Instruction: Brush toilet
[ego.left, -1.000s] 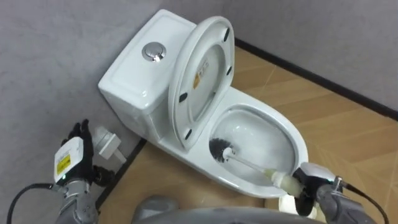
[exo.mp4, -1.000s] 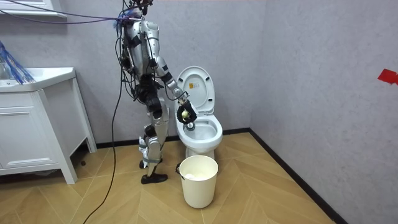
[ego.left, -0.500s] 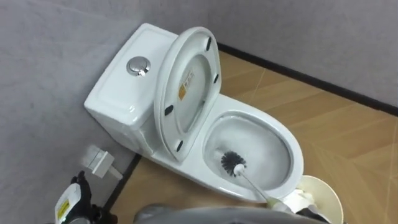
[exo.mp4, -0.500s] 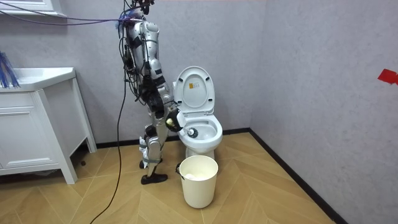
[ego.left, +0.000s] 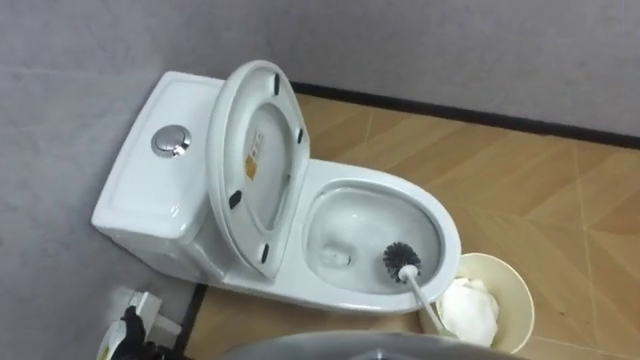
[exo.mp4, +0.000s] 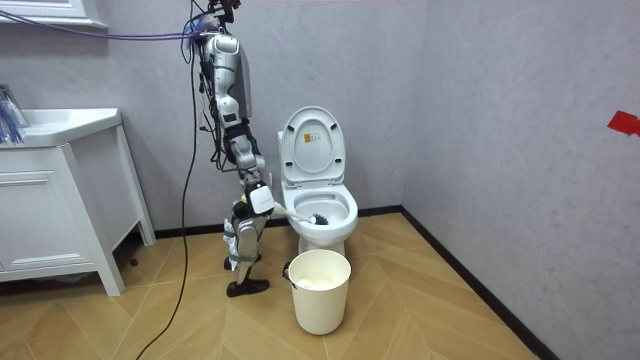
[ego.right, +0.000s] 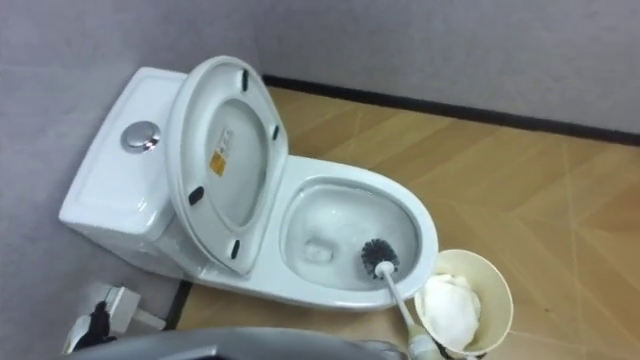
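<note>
Now, room view first. The robot stands upright by the wall, at the room view's left of the toilet. Its right arm hangs down, and the right hand is closed on the handle end of the toilet brush. The handle runs from the hand toward the room view's right, with the bristle head inside the toilet's rim. The fingers are too small to make out here; the grip is read from the handle starting at the hand. The raised seat and lid are above and beyond the hand. A bin stands on the floor below the hand, just in front of the toilet. A white cabinet is well off on the hand's other side.

Left eye view. It shows what the room view cannot: the inside of the bowl. The bristle head sits low against the inner wall on the side nearest the right hand. The handle slants back over the rim and is cut off at the lower edge, just beside the bin. A white wad lies in the bin. A flush button sits on the cistern. The left hand is at the bottom left, mostly cut off; open or closed cannot be told.

Right eye view. Same scene. The handle shows further down, and its end meets something dark at the bottom edge, too cut off to identify.
</note>
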